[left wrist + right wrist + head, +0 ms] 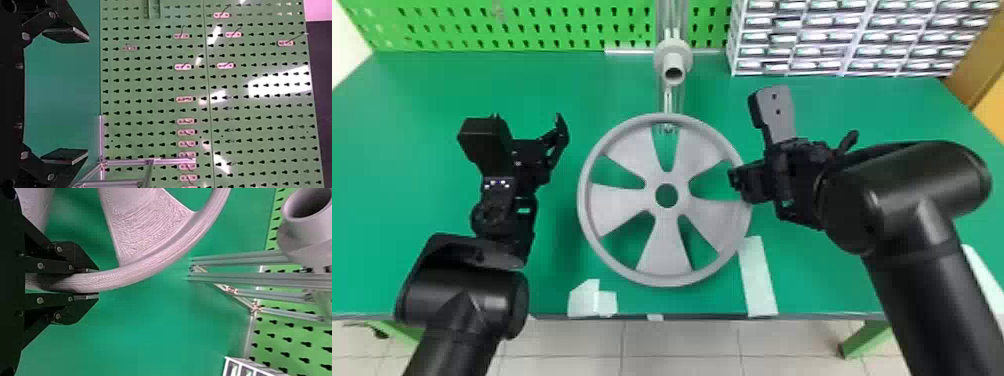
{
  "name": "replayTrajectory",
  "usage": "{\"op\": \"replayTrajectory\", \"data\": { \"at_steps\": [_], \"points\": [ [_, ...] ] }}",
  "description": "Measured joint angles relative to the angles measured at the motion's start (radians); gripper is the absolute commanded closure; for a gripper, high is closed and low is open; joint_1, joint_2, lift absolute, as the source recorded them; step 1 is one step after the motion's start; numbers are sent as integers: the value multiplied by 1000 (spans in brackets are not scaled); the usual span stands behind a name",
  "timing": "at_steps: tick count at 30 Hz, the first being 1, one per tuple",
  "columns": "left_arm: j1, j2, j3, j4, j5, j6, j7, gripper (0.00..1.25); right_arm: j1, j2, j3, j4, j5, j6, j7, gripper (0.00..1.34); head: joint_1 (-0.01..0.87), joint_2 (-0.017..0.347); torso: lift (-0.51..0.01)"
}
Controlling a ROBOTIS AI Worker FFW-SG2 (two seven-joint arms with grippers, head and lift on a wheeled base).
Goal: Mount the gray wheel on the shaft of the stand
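One gray wheel (667,212) with five spokes (619,197), one stand (254,279) with one shaft (674,62), two hands (733,179), one table (422,100)

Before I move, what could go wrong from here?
The right gripper pinches the wheel at one side of its rim, with the open left gripper clear of it, so the wheel could twist or sag. Its far rim overlaps the stand in the head view; driving forward might bump it.

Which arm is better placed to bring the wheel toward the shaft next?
Likely the right: the right gripper is shut on the rim of the wheel, while the left gripper is open and empty.
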Motion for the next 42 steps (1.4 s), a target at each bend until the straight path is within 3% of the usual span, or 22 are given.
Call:
{"op": "replayTrajectory", "data": {
  "at_steps": [15, 28, 42],
  "points": [
    [10, 0, 11, -14, 14, 18, 22, 246, 98, -6, 0, -31, 22, -208, 2, 1177, 865, 52, -101],
    [14, -1, 18, -20, 20, 21, 39, 246, 188, -6, -6, -46, 120, -473, 16, 1182, 865, 52, -101],
    [21, -1, 16, -31, 20, 31, 54, 246, 220, -9, -18, -43, 161, -629, 27, 1184, 865, 52, -101]
  ]
}}
